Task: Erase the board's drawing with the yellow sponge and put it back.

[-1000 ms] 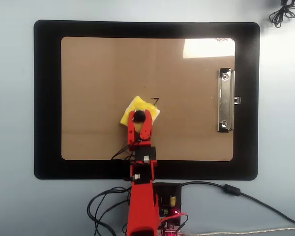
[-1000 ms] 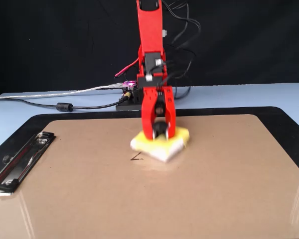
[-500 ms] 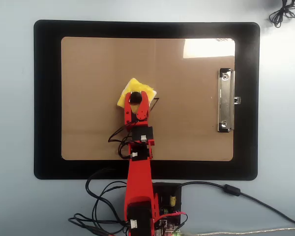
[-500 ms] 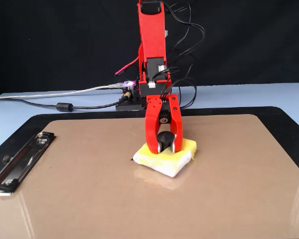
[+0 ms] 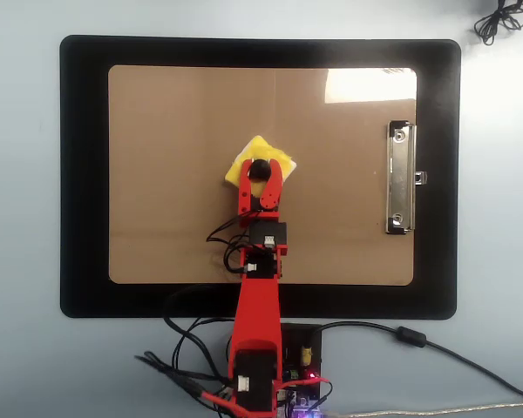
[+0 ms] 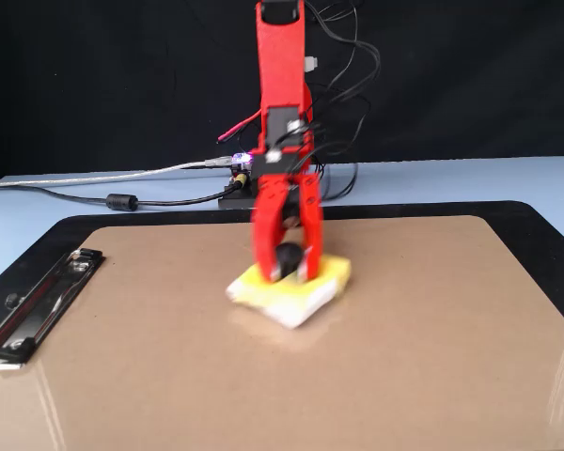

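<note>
The brown board (image 5: 174, 174) lies on a black mat, its silver clip (image 5: 401, 178) at the right in the overhead view; in the fixed view the board (image 6: 423, 329) fills the foreground with the clip (image 6: 38, 305) at the left. The yellow sponge (image 5: 253, 150) rests flat on the board near its middle and also shows in the fixed view (image 6: 320, 287). My red gripper (image 5: 261, 168) comes down from above and its jaws are shut on the sponge's black knob (image 6: 286, 256). No drawing shows on the board; the sponge and gripper hide the spot under them.
The black mat (image 5: 83, 174) surrounds the board on a pale blue table. The arm's base (image 5: 301, 357) with its wires sits at the mat's near edge in the overhead view. A cable (image 5: 436, 344) runs to the right, and another coil (image 5: 497, 22) lies at the top right.
</note>
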Controlling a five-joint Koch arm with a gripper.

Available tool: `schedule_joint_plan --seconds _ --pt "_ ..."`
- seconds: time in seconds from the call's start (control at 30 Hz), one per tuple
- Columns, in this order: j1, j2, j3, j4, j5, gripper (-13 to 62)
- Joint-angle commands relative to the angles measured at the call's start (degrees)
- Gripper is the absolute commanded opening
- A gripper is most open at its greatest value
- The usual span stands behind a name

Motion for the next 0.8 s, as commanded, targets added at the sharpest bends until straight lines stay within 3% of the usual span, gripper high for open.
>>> schedule_joint_plan --seconds 0.0,0.27,0.33,0.6,0.7,0.77 --pt "1.32 -1.49 -0.09 -0.70 0.35 -8.2" --pt "1.14 23.03 28.83 -4.48 0.53 -8.3" --pt "1.05 25.49 28.74 -4.31 0.53 -8.3" --pt "1.93 -2.29 -0.44 -3.78 0.44 -8.3" --pt "5.36 -1.05 1.05 -3.87 0.44 -8.3" --pt "6.59 5.98 9.23 -5.01 0.44 -8.3"
